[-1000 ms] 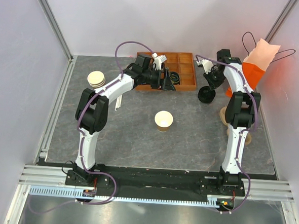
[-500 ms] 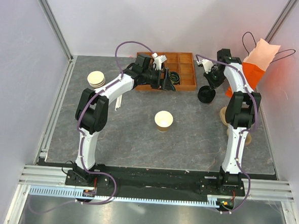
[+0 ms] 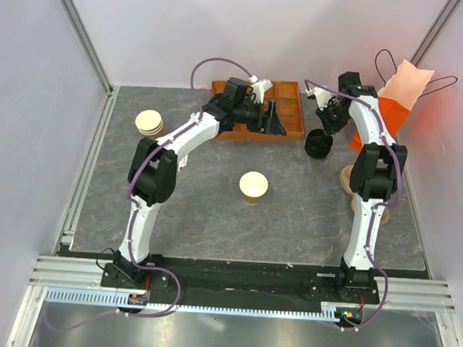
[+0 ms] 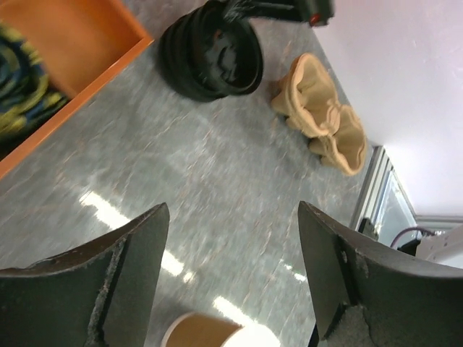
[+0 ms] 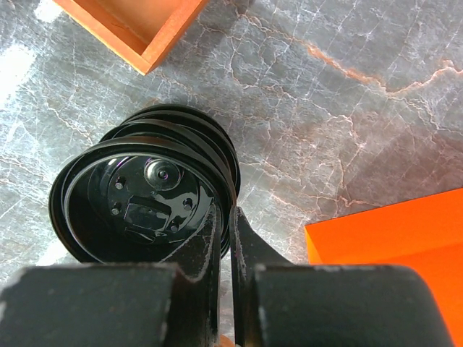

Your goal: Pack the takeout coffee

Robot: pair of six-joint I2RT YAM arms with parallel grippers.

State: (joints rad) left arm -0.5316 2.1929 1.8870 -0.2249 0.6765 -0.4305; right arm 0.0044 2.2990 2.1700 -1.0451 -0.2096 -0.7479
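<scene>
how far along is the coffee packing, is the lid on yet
Nothing looks finished: the paper cup stands open mid-table with no lid on it. In hand: the right arm's jaws are pinched shut on the rim of the top lid of the black lid stack, while the left arm's jaws hang open by the orange tray. Left: carry a lid to the cup, press it on, then put the cup into the orange bag.

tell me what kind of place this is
Most likely a robot lab test cell staged as a takeout coffee station: two robot arms bolted to a rail inside bare white walls with an aluminium frame, and props such as a stack of paper cups, black lids and an orange bag.
</scene>
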